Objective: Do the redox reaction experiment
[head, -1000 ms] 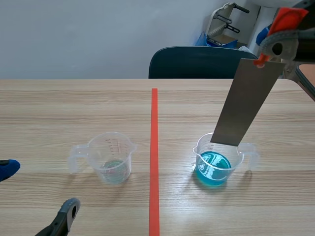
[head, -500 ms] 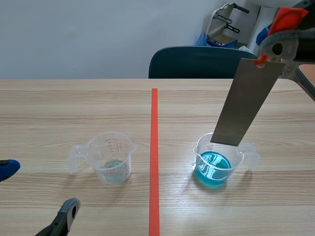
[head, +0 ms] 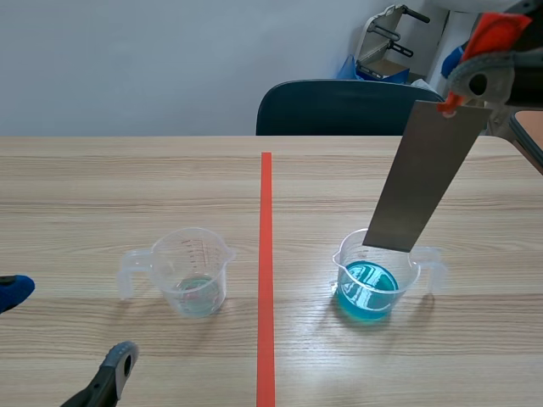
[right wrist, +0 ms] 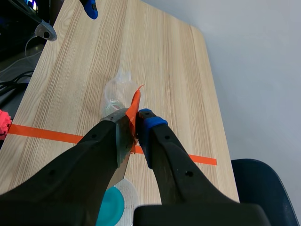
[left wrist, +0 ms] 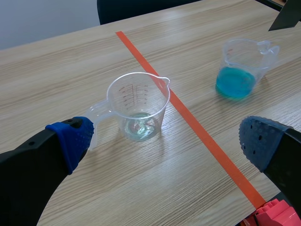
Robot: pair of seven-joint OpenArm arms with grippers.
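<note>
A grey metal sheet hangs from an orange clip at the right of the scene view. Its lower edge sits just above the rim of the clear beaker with blue liquid. My right gripper is shut on the orange clip, and the blue liquid beaker shows below it. A second clear beaker, left of the red tape line, holds a little pale liquid. My left gripper is open and low, with that beaker just ahead between its fingers.
A dark chair stands behind the table's far edge, with some equipment beyond it. A red block shows beneath my left gripper's right finger. The wooden table stretches wide around both beakers.
</note>
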